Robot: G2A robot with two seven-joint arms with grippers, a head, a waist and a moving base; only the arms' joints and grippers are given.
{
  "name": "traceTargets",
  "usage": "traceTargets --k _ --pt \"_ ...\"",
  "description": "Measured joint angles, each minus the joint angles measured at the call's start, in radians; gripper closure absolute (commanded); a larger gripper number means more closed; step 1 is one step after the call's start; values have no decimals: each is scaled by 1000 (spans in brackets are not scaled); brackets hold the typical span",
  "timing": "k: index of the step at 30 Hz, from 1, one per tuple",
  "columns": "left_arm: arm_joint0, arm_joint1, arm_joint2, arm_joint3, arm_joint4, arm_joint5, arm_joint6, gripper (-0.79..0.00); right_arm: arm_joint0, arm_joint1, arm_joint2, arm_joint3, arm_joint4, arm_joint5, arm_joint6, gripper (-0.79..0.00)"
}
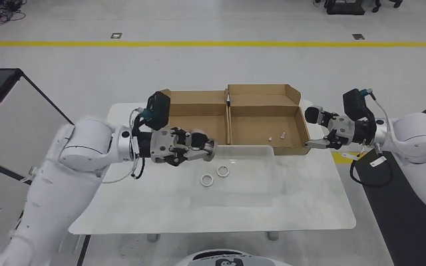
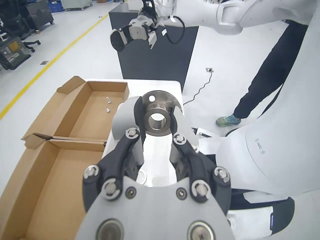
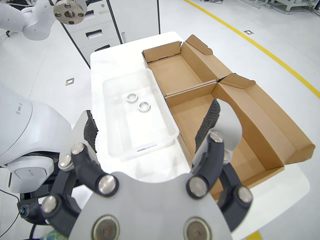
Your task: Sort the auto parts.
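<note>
My left gripper (image 1: 203,147) is shut on a round metal flange (image 1: 210,153), held in the air over the left end of a clear plastic tray (image 1: 266,149). In the left wrist view the fingers clamp the flange's hub (image 2: 156,123). Two metal rings (image 1: 207,180) (image 1: 223,171) lie in the tray. My right gripper (image 1: 313,129) stands open and holds nothing, off the right end of the right cardboard box (image 1: 263,126). The right wrist view shows both rings (image 3: 132,98) (image 3: 144,106) and the flange (image 3: 68,13) far off.
Two open cardboard boxes stand side by side behind the tray; the left box (image 1: 193,116) has nothing in it, and the right one holds two small bolts (image 1: 269,139) (image 1: 283,133). A dark cabinet (image 2: 155,61) stands beyond the table's right end.
</note>
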Motion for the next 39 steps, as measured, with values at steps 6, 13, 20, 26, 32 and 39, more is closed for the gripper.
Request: traceTargets --k 6,13,20,26,32,39 --pt "71 4 -8 7 -174 -84 90 0 0 0 0 0 0 0 0 -785" --pt "110 4 2 -15 -391 -147 153 0 0 0 0 0 0 0 0 -785" --pt "139 -12 -19 -31 -570 -147 154 0 0 0 0 0 0 0 0 -785" --pt "172 -38 -57 -51 -743 -147 92 0 0 0 0 0 0 0 0 -785" --pt "212 -70 -105 -68 -833 -147 35 0 0 0 0 0 0 0 0 -785" --pt "235 -89 -133 -85 -836 -147 36 0 0 0 0 0 0 0 0 -785"
